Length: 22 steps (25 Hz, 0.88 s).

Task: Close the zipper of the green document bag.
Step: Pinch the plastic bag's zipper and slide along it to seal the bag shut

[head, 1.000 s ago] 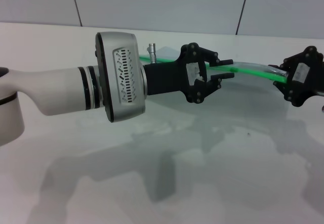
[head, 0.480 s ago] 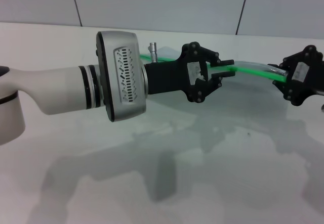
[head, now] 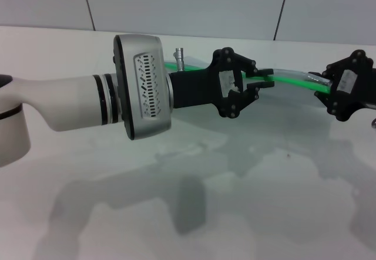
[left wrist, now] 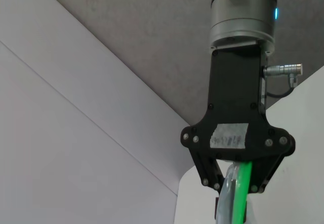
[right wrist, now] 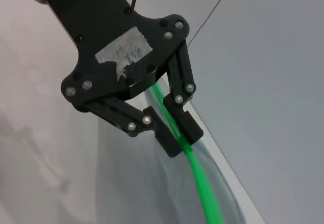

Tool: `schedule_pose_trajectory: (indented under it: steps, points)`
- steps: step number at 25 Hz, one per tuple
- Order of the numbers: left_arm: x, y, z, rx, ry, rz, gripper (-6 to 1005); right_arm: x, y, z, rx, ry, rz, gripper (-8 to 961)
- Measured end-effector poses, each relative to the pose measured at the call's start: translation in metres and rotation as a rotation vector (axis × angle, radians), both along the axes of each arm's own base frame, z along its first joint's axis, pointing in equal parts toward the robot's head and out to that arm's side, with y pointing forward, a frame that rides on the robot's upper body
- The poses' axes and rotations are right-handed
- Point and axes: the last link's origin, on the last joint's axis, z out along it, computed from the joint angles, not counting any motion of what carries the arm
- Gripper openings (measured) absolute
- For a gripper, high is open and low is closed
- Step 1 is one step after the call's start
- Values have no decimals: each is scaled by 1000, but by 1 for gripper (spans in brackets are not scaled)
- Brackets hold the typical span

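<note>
The green document bag (head: 282, 116) is a translucent pouch held up off the white table by its top edge. Its bright green zipper (head: 294, 79) runs between my two grippers. My left gripper (head: 264, 79) reaches in from the left and is shut on the zipper; the right wrist view shows its fingers pinching the zipper (right wrist: 200, 178) at the left gripper (right wrist: 182, 138). My right gripper (head: 322, 85) is shut on the bag's right end, seen also in the left wrist view as the right gripper (left wrist: 235, 183) around the zipper (left wrist: 244, 193). The slider tab is hidden.
The white table (head: 176, 213) spreads below and in front of the bag. A pale tiled wall (head: 188, 4) stands just behind the table's far edge. My thick left forearm (head: 70, 104) crosses the left half of the head view.
My left gripper's fingers have drawn together onto the green zipper. The right gripper has risen a little.
</note>
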Motion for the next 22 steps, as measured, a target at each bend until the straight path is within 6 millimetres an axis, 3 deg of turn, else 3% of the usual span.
schedule_pose_trajectory:
  steps: [22]
  points:
    - [-2, 2, 0, 10, 7, 12, 89, -2, -3, -1, 0, 0, 2, 54]
